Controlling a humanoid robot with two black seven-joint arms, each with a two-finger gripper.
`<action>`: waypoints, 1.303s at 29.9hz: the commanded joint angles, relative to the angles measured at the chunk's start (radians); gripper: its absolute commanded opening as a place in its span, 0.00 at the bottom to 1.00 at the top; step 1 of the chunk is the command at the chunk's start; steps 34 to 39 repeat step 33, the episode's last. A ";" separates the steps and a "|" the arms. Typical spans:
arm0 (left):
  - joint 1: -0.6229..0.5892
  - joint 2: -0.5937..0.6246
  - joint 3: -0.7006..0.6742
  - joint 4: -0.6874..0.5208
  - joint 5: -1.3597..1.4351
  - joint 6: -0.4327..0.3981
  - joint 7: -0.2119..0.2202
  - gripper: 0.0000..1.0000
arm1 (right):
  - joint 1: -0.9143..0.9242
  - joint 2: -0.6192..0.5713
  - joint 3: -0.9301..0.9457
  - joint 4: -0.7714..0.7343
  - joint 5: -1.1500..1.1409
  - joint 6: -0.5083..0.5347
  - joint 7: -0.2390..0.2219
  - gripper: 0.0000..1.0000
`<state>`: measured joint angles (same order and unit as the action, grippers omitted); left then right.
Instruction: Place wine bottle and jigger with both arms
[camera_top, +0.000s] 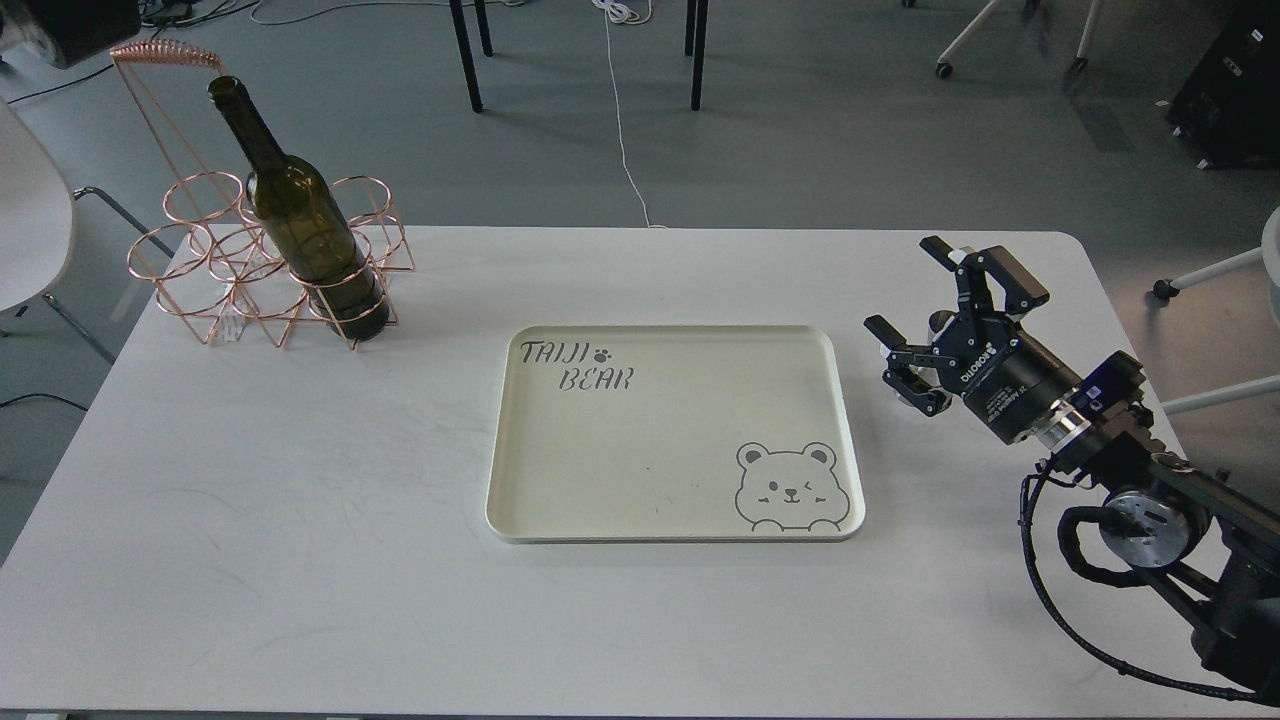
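A cream tray (676, 520) printed with "TAIJI BEAR" and a winking bear lies mid-counter (300, 520). A copper wire rack (215, 285) of rings stands at the far left corner. Beyond, chair legs (466, 55) and a white cable (622, 130) cross the grey floor (850, 130).

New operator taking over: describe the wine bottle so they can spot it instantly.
Look at the white table's far left corner, where a copper wire rack stands. The wine bottle sits in its front-right ring, leaning left: the only tall, dark olive-green thing there.
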<state>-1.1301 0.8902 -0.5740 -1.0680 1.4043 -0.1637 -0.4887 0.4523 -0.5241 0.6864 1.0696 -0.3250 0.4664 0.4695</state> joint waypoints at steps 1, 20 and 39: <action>0.025 -0.002 0.005 -0.130 -0.299 0.019 0.000 0.98 | -0.003 0.024 0.039 -0.002 0.003 0.000 0.001 0.99; 0.863 -0.605 -0.478 -0.236 -0.564 0.039 0.087 0.98 | 0.008 0.191 0.111 -0.079 0.012 -0.037 0.009 0.99; 0.968 -0.685 -0.541 -0.190 -0.570 0.004 0.167 0.98 | -0.037 0.230 0.094 -0.088 0.011 -0.043 0.019 0.99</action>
